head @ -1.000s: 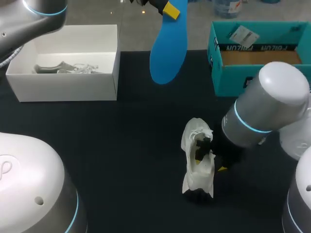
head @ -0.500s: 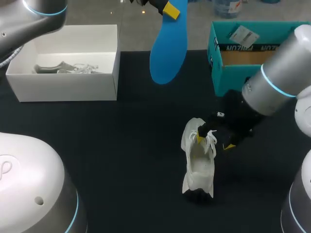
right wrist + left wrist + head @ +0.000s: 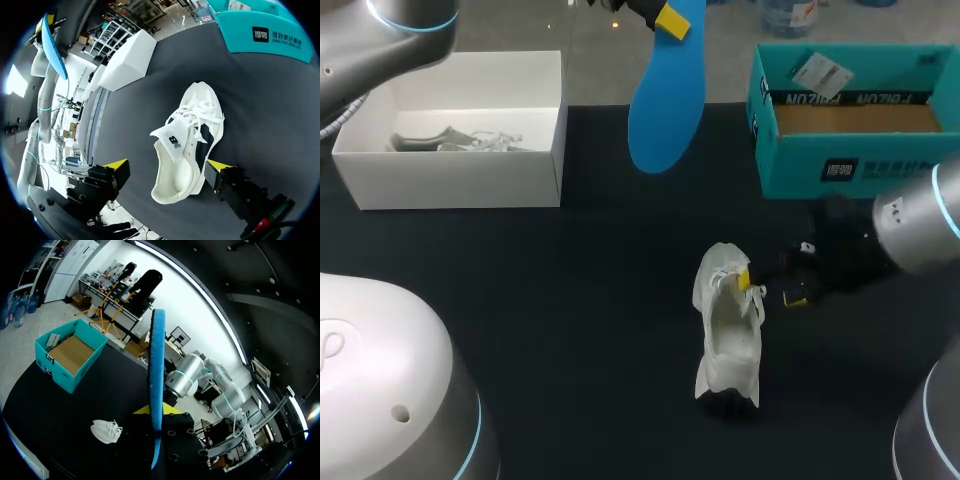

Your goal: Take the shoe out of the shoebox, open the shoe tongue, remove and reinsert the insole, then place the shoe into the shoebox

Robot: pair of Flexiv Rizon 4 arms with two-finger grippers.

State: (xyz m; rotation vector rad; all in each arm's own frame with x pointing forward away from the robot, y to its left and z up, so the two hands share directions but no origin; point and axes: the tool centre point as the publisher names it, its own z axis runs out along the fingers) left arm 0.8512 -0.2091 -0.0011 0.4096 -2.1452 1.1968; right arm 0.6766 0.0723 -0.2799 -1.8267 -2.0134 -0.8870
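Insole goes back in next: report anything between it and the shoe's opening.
Nothing lies on the table between the insole and the shoe. Only the right gripper is close, its open fingers right beside the shoe, and it may crowd the opening.

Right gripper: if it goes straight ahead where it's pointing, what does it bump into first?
Most likely the white shoe: it lies right ahead of the right gripper, beyond its open jaws. How near it is, is hard to judge.

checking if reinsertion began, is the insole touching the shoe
Apart: head view shows the blue insole held up by the left gripper, dark tabletop between it and the shoe.
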